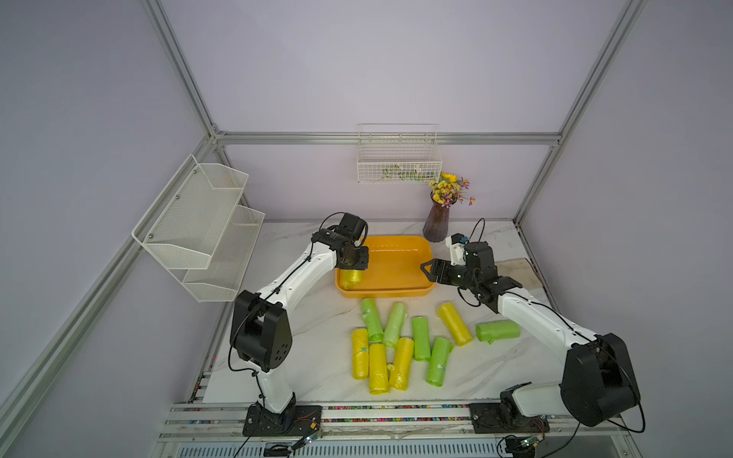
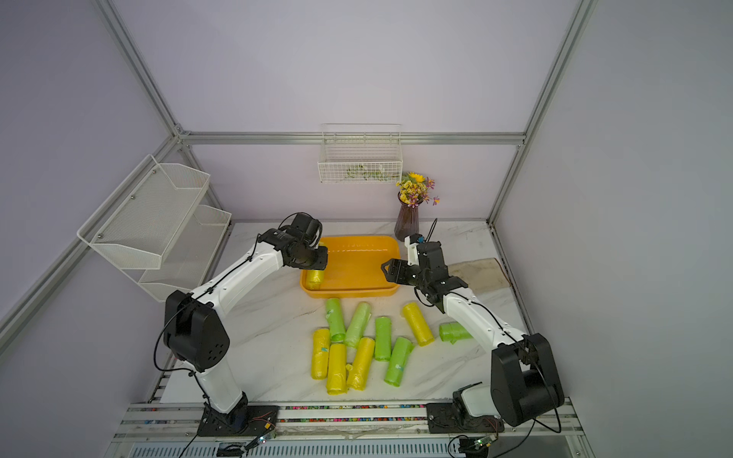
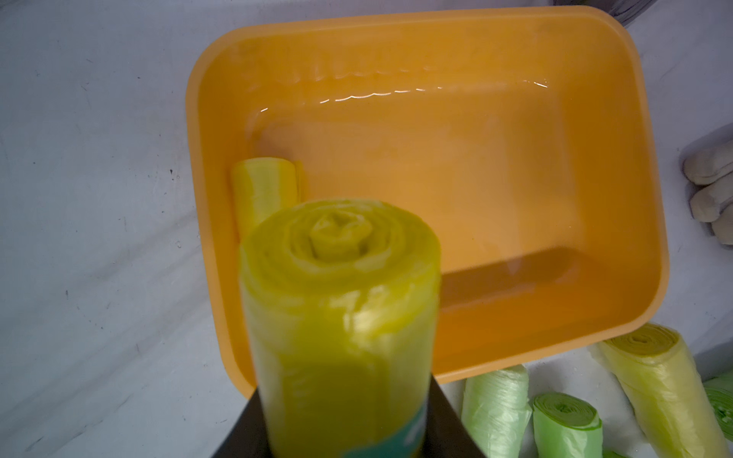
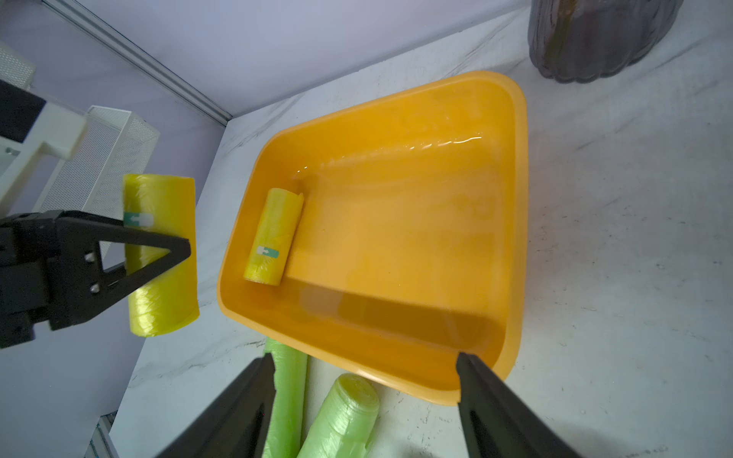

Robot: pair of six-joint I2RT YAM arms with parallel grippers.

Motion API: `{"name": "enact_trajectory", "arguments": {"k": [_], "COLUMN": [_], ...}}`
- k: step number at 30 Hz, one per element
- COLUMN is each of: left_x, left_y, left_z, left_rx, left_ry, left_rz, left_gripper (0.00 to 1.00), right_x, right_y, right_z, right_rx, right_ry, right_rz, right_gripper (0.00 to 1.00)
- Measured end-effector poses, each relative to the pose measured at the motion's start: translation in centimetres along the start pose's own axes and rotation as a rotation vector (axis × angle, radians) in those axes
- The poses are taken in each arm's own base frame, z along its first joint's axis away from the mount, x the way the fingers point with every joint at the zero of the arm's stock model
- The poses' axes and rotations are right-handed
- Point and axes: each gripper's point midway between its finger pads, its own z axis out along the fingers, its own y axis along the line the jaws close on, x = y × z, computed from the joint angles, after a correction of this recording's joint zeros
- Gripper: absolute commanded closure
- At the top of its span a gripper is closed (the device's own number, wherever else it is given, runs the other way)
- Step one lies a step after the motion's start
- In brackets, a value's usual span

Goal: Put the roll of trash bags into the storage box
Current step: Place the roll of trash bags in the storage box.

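Left arm (image 1: 301, 273) rises from its base at the near edge of the bench (image 1: 317, 357), elbow high, forearm reaching forward to the left end of the storage box (image 1: 396, 294), wrist bent downward. The left jaws are pressed in on a yellow roll of trash bags, the held roll (image 4: 162, 285), taking it crosswise at about mid-length, beside its label band. In the right wrist view one black finger (image 4: 67, 253) lies across its face. The held roll is off the bench, up in the air at the left end of the storage box and not resting in it. In the left wrist view it stands in front of the box's near-left rim. Condition of the held roll (image 3: 341, 309): thin, glossy, crinkled yellow film, tightly wound. The coiled end shows spiral layers around a folded core, and a teal label bears a white arrow. Right arm (image 1: 535, 317) reaches from the near right toward the box's right end, wrist roughly level. The right jaws are spread wide and empty, poised over the box's near-right corner. A second yellow roll (image 4: 273, 238) lies flat on the box floor against the left wall, label uppermost. Loose rolls (image 1: 421, 339), green and yellow, lie on the bench just in front of the box, several touching or overlapping.
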Motion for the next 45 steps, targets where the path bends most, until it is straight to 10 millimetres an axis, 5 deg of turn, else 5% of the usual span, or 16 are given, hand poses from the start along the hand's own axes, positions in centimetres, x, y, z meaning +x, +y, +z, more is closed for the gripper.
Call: {"name": "enact_trajectory", "arguments": {"k": [12,28,38,45], "left_x": [-2.3,-0.1,-1.0,0.3], "left_y": [0.1,1.3,1.7,1.9], "left_z": [4.4,11.1,13.0,13.7], "left_rx": [-0.043,-0.041,-0.040,-0.056], "left_ry": [0.039,0.187,0.201,0.249], "left_rz": [0.023,-0.014,-0.063,-0.101], "left_gripper": [0.82,0.83,0.81,0.78], "right_x": [2.7,4.3,4.8,6.4], "right_y": [-1.2,-2.5,-2.9,-3.2], "right_z": [-0.7,-1.5,-1.0,0.1], "right_rx": [0.018,0.054,0.064,0.039], "right_ry": [0.026,0.026,0.045,0.117], "right_rz": [0.019,0.024,0.000,-0.024], "right_gripper": [0.22,0.22,0.23,0.22]}}
